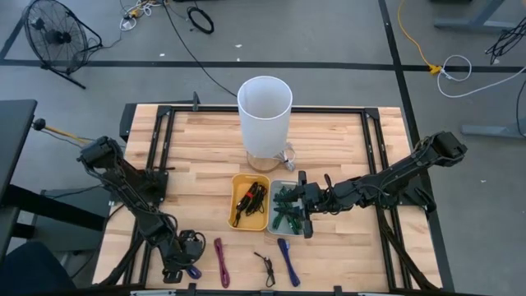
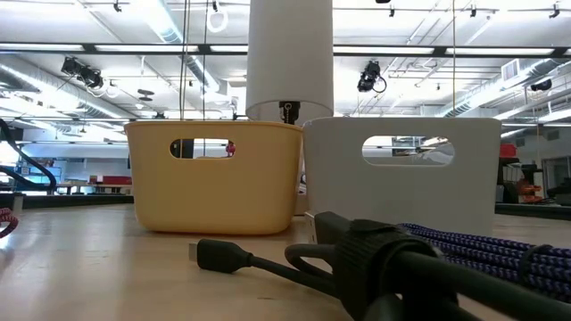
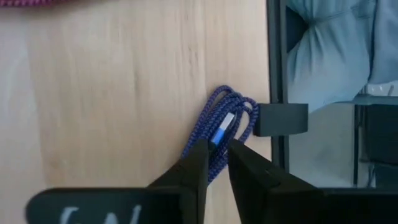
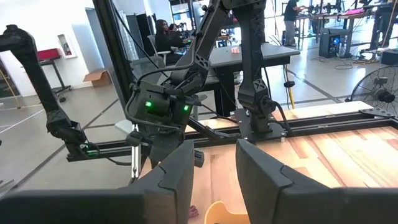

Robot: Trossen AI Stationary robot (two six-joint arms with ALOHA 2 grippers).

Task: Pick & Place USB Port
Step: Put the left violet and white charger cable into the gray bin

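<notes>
At desk (image 1: 205,156) front edge, we note left hand (image 3: 217,148) opening around blue cable (image 3: 227,121) plug; partial pinch risks slip. Right hand (image 4: 214,163) open over bins.

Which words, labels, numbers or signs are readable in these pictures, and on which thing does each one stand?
No text can be read.
White marks on the left gripper body: cut off at the picture's edge and blurred, unreadable.
Yellow bin, white bin, white cylinder: no label visible.
Signs in the room behind: too small to read.
</notes>
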